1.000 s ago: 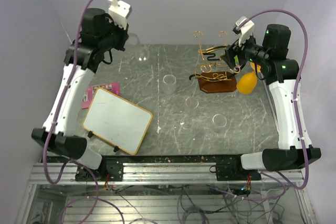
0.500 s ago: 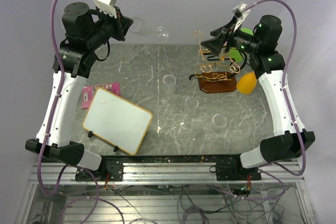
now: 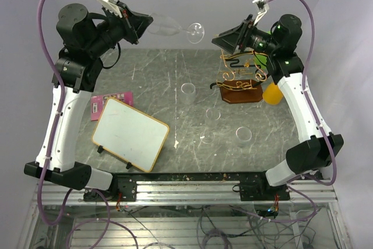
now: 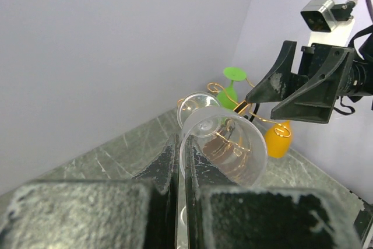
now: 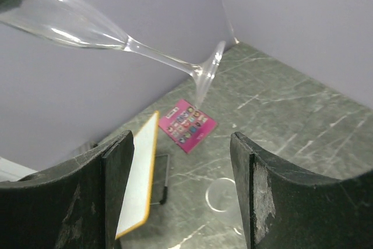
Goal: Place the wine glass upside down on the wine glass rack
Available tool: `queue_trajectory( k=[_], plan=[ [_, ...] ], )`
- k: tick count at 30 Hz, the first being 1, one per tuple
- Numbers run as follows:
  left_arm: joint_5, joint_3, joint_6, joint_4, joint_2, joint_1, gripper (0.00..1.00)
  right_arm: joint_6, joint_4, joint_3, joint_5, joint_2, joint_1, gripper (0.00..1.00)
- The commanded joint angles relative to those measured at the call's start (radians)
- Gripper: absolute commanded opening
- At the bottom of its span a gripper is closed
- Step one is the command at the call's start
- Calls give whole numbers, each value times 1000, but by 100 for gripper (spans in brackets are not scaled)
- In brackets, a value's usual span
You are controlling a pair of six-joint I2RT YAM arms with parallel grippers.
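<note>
Clamping with the left claw [image 3: 144,24], jaws drawn all but together on the wall of the wine glass [image 3: 169,26] at the lip of its bowl, the rim running down between the two fingers [image 4: 157,173] in the left wrist view. Holding the wine glass on its side, high over the far part of the table [image 3: 169,74], bowl at the fingertips, stem and foot reaching straight out ahead of that claw. Pointing the foot at the right claw [image 3: 220,42], close in front of it, though whether touching cannot be told.

Holding the right claw's jaws wide apart, gripping nothing; showing table, a pink card, the edge of a whiteboard and a clear tumbler between its fingers [image 5: 81,202] in the right wrist view, with the stem and foot of the glass crossing above and beyond them.

Standing on the table beneath the right claw: the wine glass rack [image 3: 239,80], gold and black wire curls on a reddish-brown wooden base. Sitting just beside the rack, on the outer side of the right claw: an orange rounded object [image 3: 273,93]. Showing past the held bowl from the left wrist: a green stemmed cup [image 4: 233,80], foot uppermost, by the rack's gold curls.

Resting on the table below and between the two claws: several clear tumblers [image 3: 187,93]. Standing propped up well below and behind the left claw: a framed whiteboard [image 3: 131,133] and, lying on the table apart from it, a pink card [image 3: 111,104].
</note>
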Motion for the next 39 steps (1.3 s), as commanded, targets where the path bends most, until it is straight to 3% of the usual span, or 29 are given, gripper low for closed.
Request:
queue_trajectory(
  k=[1, 6, 16, 25, 31, 34, 39],
  plan=[
    [56, -5, -52, 96, 1, 6, 7, 149, 70, 14, -14, 8, 11, 66],
    [69, -22, -54, 107, 0, 6, 7, 211, 56, 8, 18, 18, 23, 60],
    [106, -43, -77, 139, -7, 7, 7, 167, -36, 58, 115, 65, 87, 44],
    [114, -48, -61, 137, -4, 8, 7, 183, -16, 62, 112, 91, 101, 25],
    [114, -52, -54, 138, -4, 7, 7, 158, -51, 91, 153, 97, 101, 0],
    [129, -64, -62, 143, -6, 7, 7, 139, -76, 100, 179, 98, 96, 0],
    [151, -91, -99, 155, -22, 7, 24, 135, -84, 105, 191, 98, 64, 0]
  ],
)
